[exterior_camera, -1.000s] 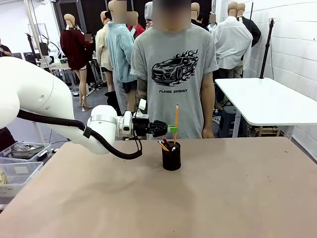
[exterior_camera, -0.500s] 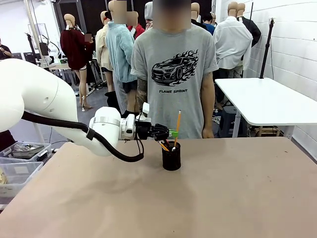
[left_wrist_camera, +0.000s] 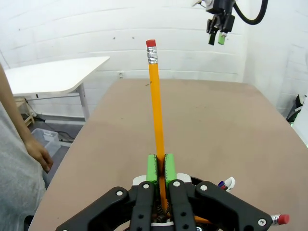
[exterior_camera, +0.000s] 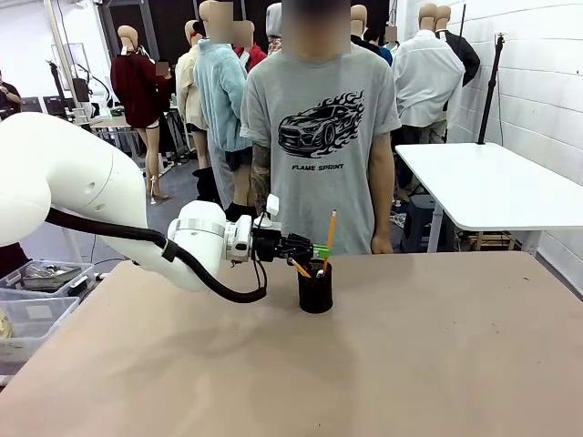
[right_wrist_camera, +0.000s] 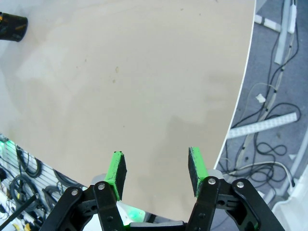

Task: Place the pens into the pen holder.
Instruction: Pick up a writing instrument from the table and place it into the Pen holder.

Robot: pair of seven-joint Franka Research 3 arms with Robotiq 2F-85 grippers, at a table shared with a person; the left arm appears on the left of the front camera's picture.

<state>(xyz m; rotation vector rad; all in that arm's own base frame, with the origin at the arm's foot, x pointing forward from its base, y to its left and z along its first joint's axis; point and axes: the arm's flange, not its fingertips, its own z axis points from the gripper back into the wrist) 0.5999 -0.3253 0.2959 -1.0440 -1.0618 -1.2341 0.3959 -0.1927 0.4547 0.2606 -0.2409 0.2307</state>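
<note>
My left gripper (exterior_camera: 319,249) is shut on a yellow-orange pencil (exterior_camera: 327,238), which stands nearly upright with its lower end inside the black mesh pen holder (exterior_camera: 315,287) at the far middle of the table. In the left wrist view the green pads (left_wrist_camera: 152,168) pinch the pencil (left_wrist_camera: 155,106), eraser end pointing away. Other pens (exterior_camera: 300,268) lean inside the holder, and their tips (left_wrist_camera: 227,183) show beside my left gripper (left_wrist_camera: 160,169). My right gripper (right_wrist_camera: 155,169) hangs open high above the table with nothing between its fingers; the holder (right_wrist_camera: 13,26) lies far off at top left.
A person in a grey T-shirt (exterior_camera: 319,137) stands at the far edge right behind the holder, one hand (left_wrist_camera: 39,155) hanging by the table's edge. A white table (exterior_camera: 492,182) stands at the back right. Plastic bins (exterior_camera: 32,300) sit off the table's left side.
My left gripper has lowered the pencil, so its lower end now sits deeper in the holder and it leans slightly right. The right gripper has not changed.
</note>
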